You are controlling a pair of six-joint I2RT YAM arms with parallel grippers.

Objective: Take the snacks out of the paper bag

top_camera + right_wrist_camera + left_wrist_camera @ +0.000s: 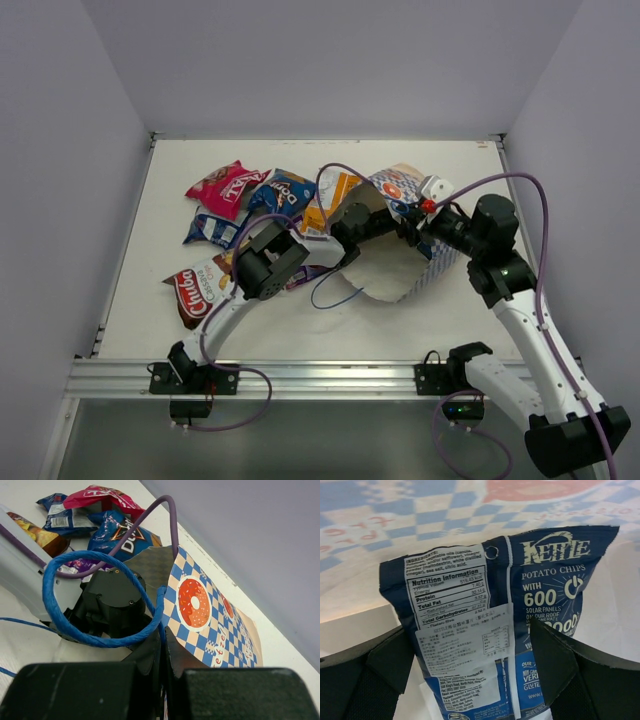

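Glossy and crinkly, the dark blue Kettle packet (495, 625) inside the paper bag (420, 265) looks light and slippery, best pinched across its flat sides by the left gripper (470, 675), jaws spread, while the right gripper (162, 680) clenches the bag's rim.

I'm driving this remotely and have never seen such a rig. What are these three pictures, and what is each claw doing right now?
Two robot arms are bolted at the table's near edge. The overhead picture looks down on both; the other two come from cameras on each wrist. The left claw is open, reaching into the checkered paper bag, with a dark blue chip packet between its fingers but not gripped. The right claw is shut on the bag's edge near its blue cord handle. Several snack packets already lie on the table, left of the bag.
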